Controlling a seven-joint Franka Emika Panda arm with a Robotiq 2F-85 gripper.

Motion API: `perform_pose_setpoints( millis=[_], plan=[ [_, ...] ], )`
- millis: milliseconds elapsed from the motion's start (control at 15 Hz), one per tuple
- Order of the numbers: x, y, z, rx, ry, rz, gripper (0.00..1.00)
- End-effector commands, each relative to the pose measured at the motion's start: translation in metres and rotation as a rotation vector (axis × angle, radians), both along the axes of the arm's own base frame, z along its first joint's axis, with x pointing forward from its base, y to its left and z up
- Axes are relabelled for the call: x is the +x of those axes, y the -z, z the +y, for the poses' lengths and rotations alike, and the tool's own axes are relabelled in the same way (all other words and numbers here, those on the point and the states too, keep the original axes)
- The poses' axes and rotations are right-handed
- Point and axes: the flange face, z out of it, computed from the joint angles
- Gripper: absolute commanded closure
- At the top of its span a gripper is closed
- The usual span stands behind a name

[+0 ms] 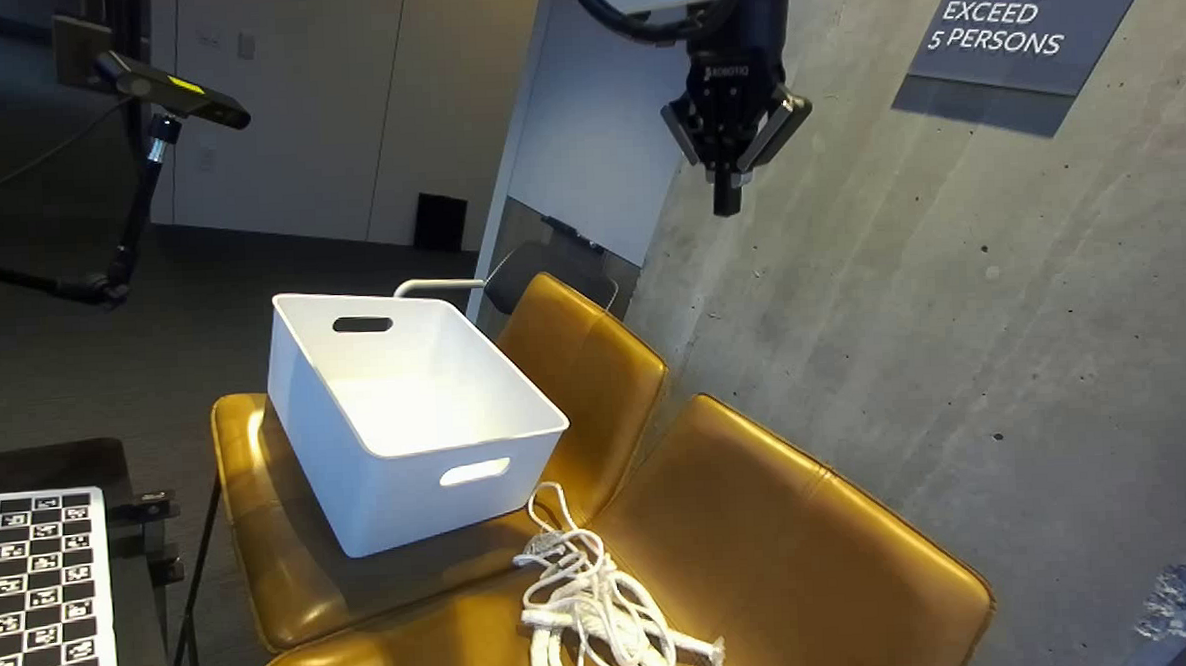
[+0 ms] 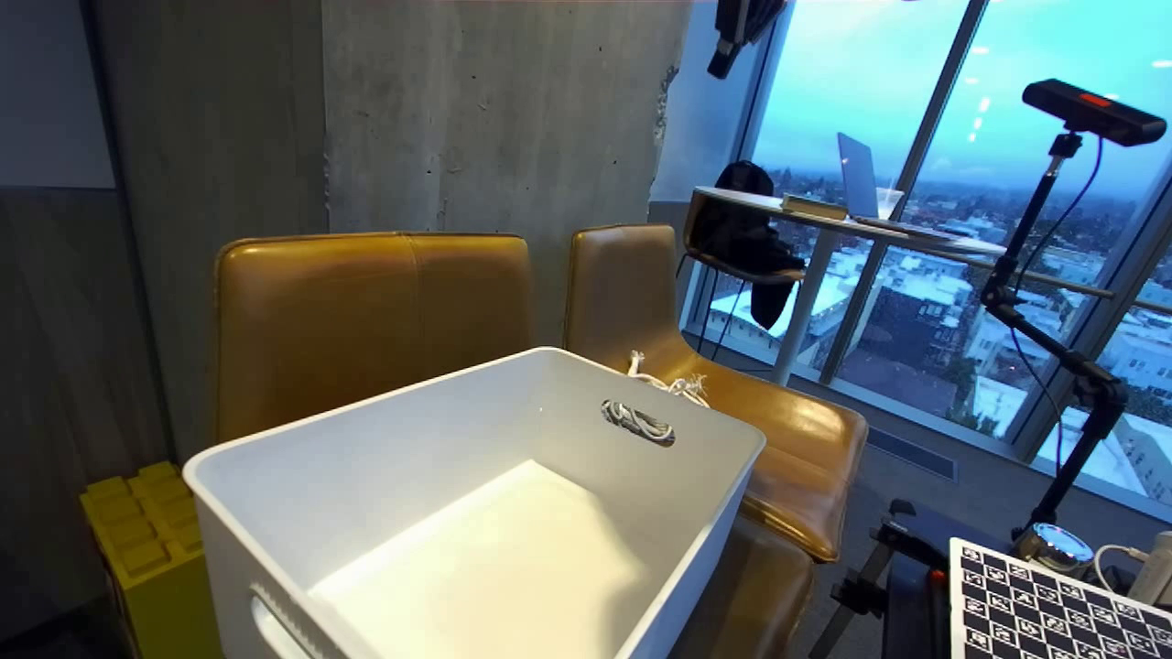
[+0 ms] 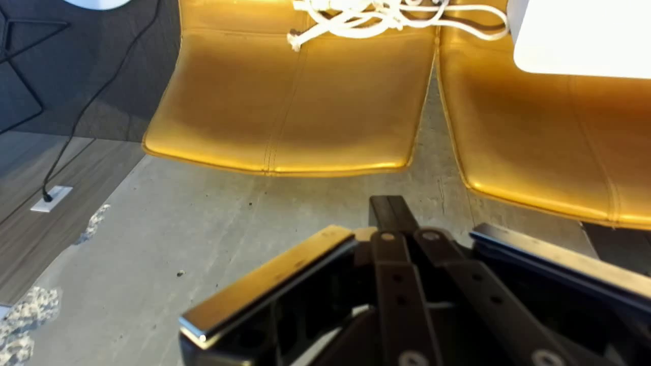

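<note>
Black ROBOTIQ jaws, closed, "5 PERSONS" sign (image 1: 1028,29)

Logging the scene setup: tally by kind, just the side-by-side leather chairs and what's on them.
Golden-brown leather chairs: 2
White storage bin: 1
White rope tangle: 1
Total: 4

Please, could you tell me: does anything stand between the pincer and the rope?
Nothing visible does. The shut pincer hangs higher than the chairs, and in the wrist view nothing covers the visible part of the rope. The white box stands beside the rope, not in this path.
</note>
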Motion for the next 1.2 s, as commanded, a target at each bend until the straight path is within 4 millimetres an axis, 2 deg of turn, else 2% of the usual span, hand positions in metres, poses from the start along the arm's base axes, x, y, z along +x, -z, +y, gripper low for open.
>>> perform_pose_setpoints(
  millis=[0, 267, 467, 667, 733, 933, 1133],
  plan=[
    [-0.01, 0.076, -0.024, 0.014, -0.047, 0.07, 0.72],
    [-0.011, 0.186, -0.056, 0.055, -0.072, 0.142, 0.45],
    [-0.002, 0.249, -0.07, 0.07, -0.067, 0.169, 0.24],
    [0.011, 0.299, -0.076, 0.069, -0.049, 0.187, 0.03],
    [0.016, 0.315, -0.076, 0.067, -0.047, 0.197, 0.0],
    [0.021, 0.357, -0.074, 0.059, -0.054, 0.243, 0.0],
    [0.026, 0.385, -0.071, 0.054, -0.06, 0.278, 0.0]
  ],
)
